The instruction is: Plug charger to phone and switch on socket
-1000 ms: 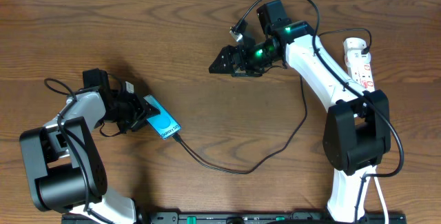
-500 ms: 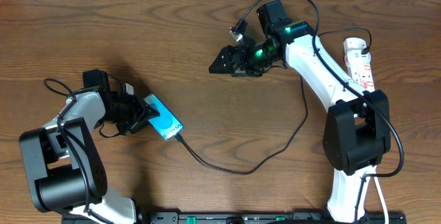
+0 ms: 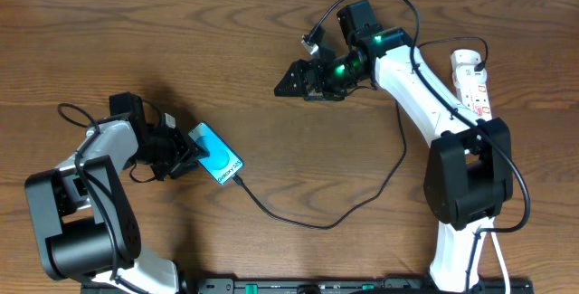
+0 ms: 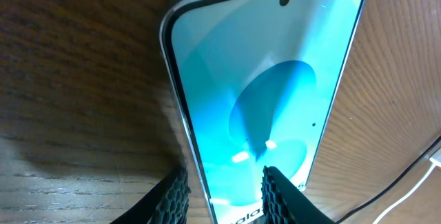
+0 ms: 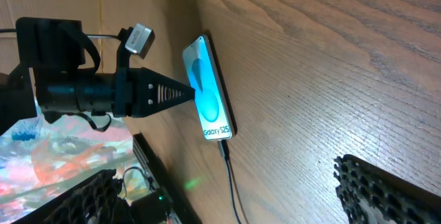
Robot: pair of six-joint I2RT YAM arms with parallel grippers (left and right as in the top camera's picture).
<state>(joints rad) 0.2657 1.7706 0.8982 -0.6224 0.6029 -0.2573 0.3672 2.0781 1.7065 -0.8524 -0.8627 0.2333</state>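
Black ribbed fingers of the left claw stand only narrowly apart at the bottom of the left wrist view. Between them is the near end of the small rectangular smartphone with bright blue screen and dark edges. One finger is at its left edge and the other lies over the glass, so I judge the phone is pressed on, not gripped.

From above, the phone lies slanted at the left middle of the frame on the brown wooden bench. At its lower right end the small plug tip of the long thin black cable meets it and seems to be in. The right claw hangs in the upper middle, fingers wide apart and empty. It is well apart from the elongated white power strip with red switch markings at the right edge.

What is left, I think, is the switch. To do it well, the left claw should open without dragging the phone, so that the plug tip is not pulled out. The right claw should then go to the power strip and press the red switch straight down.
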